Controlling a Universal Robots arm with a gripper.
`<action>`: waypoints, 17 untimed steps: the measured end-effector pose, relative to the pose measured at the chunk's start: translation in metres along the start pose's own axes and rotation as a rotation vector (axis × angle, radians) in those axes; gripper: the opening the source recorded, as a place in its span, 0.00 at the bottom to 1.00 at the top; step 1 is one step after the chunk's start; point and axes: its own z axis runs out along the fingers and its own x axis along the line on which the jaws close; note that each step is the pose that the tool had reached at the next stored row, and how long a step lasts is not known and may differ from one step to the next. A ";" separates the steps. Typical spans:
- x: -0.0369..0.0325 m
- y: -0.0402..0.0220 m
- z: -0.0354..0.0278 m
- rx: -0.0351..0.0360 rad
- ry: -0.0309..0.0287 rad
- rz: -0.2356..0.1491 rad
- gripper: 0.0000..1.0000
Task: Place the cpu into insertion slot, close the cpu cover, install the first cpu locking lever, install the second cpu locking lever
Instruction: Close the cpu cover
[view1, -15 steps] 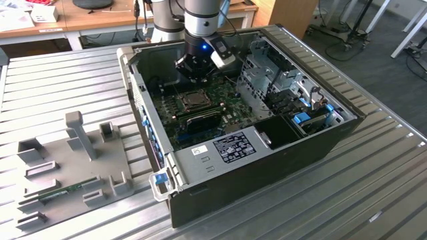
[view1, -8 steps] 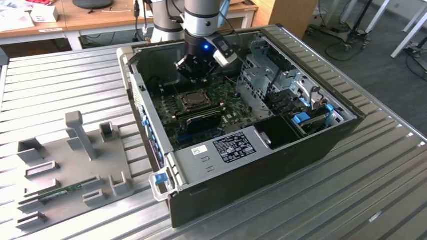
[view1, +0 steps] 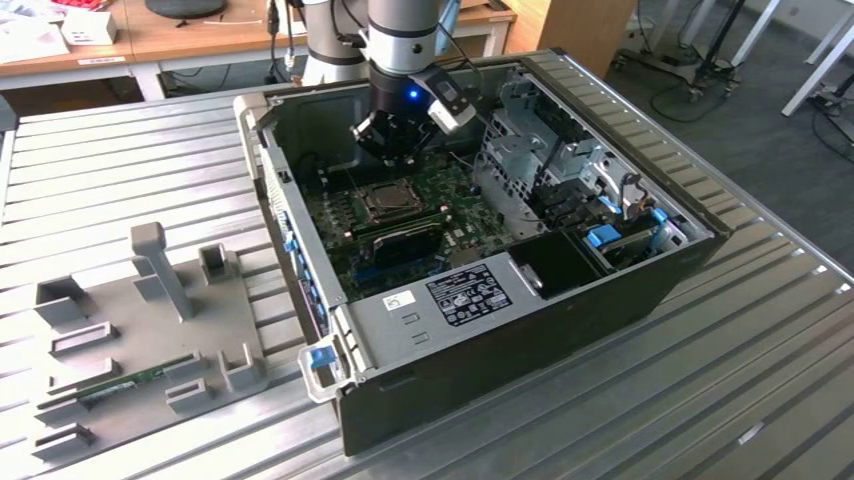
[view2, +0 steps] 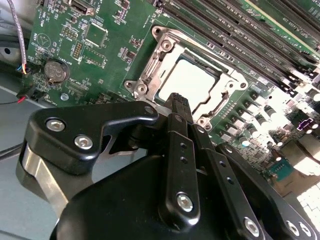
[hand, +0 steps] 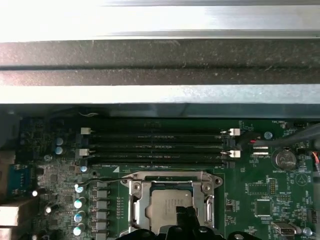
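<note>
The cpu (view2: 187, 80) lies flat in the insertion slot (view1: 387, 202) of the green motherboard, its silver top showing through the window of the cpu cover (view2: 159, 59). The cover's silver frame lies down around the chip in both wrist views: the cpu (hand: 165, 202) and the cpu cover (hand: 135, 200). My gripper (view2: 180, 100) hangs just above one edge of the socket, shut with nothing between its fingers. From outside, the gripper (view1: 391, 152) sits inside the open computer case over the board. A thin dark rod (hand: 102, 182) sticks out from one socket corner.
Long black memory slots (hand: 155, 147) run beside the socket, and a coin battery (view2: 55, 71) sits on the board. The drive cage (view1: 534, 150) and the case walls (view1: 274, 170) hem in the board. A grey fixture tray (view1: 147, 330) lies at the exterior view's left.
</note>
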 end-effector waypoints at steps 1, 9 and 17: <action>0.0000 0.0000 0.0000 0.0000 -0.0001 0.000 0.10; 0.0003 -0.0001 0.0000 0.0004 0.0000 0.000 0.10; 0.0061 -0.0004 0.0002 0.0002 0.0000 0.000 0.10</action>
